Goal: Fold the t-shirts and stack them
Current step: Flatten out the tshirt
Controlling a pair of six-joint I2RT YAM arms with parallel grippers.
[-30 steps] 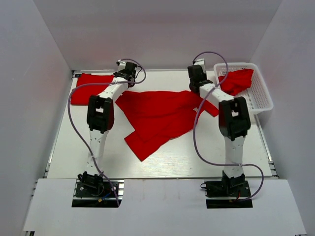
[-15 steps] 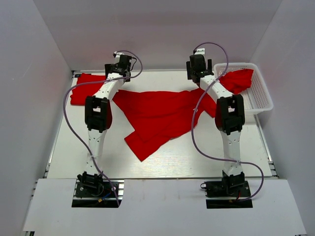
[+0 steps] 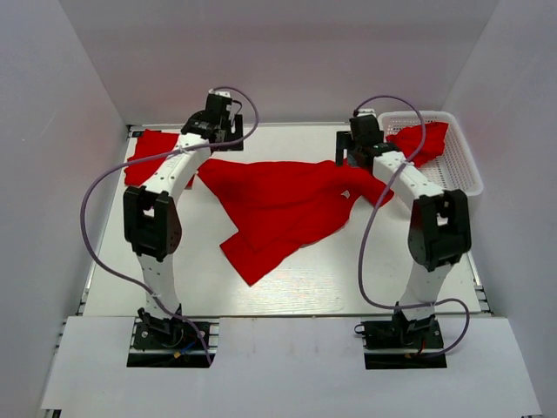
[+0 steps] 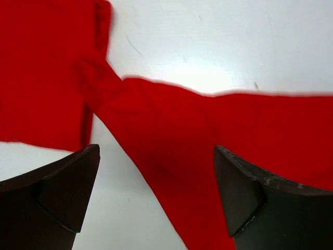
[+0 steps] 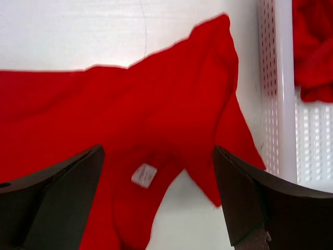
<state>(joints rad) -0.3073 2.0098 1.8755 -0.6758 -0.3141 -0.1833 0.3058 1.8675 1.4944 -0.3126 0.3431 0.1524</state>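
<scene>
A red t-shirt (image 3: 278,205) lies spread and rumpled across the middle of the white table (image 3: 174,270). My left gripper (image 3: 215,122) hangs open above the shirt's far left corner. In the left wrist view the gripper (image 4: 156,151) holds nothing, and the red cloth (image 4: 208,135) lies flat below it. My right gripper (image 3: 361,141) is open over the far right corner. In the right wrist view the gripper (image 5: 158,151) is empty above the shirt (image 5: 130,104) and its white label (image 5: 144,175). A folded red t-shirt (image 3: 148,157) rests at the far left.
A white perforated basket (image 3: 457,170) stands at the far right with another red t-shirt (image 3: 419,139) bunched inside. The basket wall (image 5: 276,94) is close to the right gripper. White walls enclose the table on three sides.
Both grippers went from shut to open and let go of the shirt's far corners, which now lie on the table. Both arms' elbows swung outward.
</scene>
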